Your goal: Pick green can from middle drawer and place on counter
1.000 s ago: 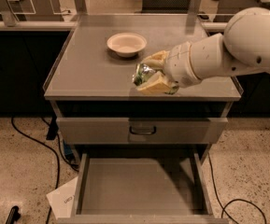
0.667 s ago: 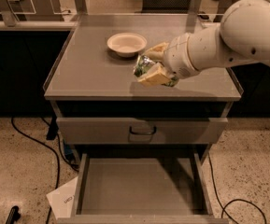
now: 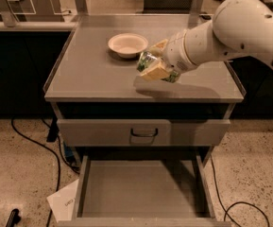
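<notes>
Green can [image 3: 144,61]: green-and-silver, tilted on its side, clamped in the gripper [image 3: 151,61] over the right middle of the desk [image 3: 93,74], apparently just off the surface, with its shadow on the grey top below. Fingers [image 3: 154,73]: cream-coloured, closed on the can from two sides, covering much of its body. Arm [image 3: 235,30]: white, reaching in from the right. White bowl [image 3: 128,45]: upright on the desk, just left of and behind the can, apart from it; only its plain cream interior shows. Middle drawer [image 3: 140,188]: pulled fully out below the desk, low walls and bare grey floor in view. Upper drawer front [image 3: 143,132]: shut, with a dark handle; contents hidden. Speckled floor [image 3: 18,174]: a dark cable [image 3: 29,138] and a white sheet of paper [image 3: 64,203] lie left of the drawer.
</notes>
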You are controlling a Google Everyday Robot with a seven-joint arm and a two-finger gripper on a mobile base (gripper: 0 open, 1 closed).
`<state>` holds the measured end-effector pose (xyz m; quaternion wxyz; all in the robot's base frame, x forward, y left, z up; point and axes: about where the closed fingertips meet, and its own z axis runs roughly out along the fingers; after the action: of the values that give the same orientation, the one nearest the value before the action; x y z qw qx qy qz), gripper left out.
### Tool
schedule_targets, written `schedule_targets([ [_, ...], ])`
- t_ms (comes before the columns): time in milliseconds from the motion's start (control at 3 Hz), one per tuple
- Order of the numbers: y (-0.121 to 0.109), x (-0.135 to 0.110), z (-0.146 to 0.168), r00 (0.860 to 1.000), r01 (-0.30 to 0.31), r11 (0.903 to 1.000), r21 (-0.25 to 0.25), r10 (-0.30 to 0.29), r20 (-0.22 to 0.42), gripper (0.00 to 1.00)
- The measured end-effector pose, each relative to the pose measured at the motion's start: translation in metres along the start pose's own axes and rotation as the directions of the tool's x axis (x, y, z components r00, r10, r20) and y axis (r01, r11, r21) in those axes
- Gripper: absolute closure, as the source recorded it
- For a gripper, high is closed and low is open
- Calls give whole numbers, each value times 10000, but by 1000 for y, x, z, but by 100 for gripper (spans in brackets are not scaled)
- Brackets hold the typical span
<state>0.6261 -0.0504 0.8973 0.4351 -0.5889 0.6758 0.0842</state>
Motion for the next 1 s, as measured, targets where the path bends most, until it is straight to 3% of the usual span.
schedule_targets([
  [667,-16,40,50,9952,-729,9969,-306,707,-671,100],
  [1000,-15,40,52,9952,-735,9968,-322,712,-677,81],
])
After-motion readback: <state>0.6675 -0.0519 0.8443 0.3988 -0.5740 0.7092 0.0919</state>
